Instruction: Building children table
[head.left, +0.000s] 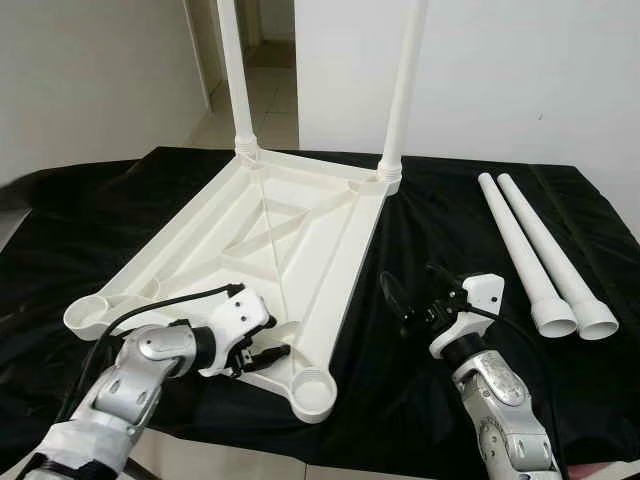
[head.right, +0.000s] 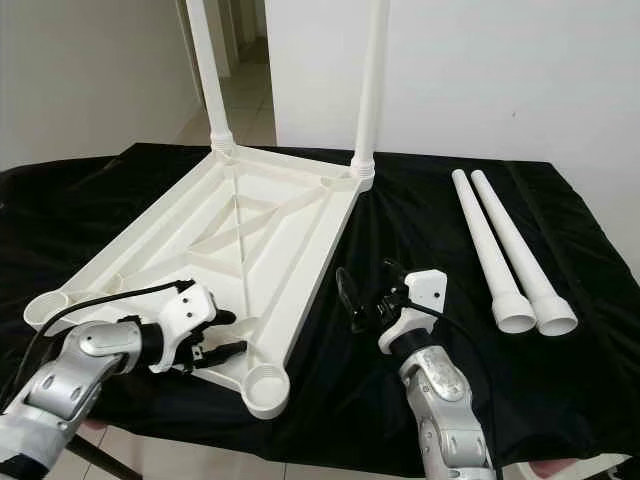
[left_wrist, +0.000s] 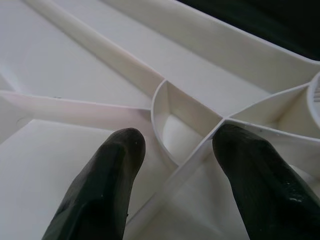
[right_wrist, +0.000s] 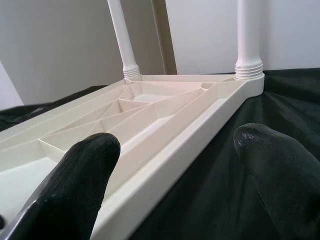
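2 legs (head.left: 238, 70) fitted in upturned tabletop (head.left: 300, 225); 2 loose legs (head.left: 545, 262) remained. Left gripper (left_wrist: 175, 150) spread over rib; right gripper (head.left: 415, 290) apart, empty.

Even, soft daylight fills the head views, which are sharp and bright with no motion blur. The black cloth (head.left: 450, 220) soaks up light and shows only faint creases, while the white tabletop (head.left: 270, 250) nearly washes out, its ribs casting pale shadows. In the wrist views the near black fingers (left_wrist: 105, 185) are soft and out of focus, one carrying small glints.
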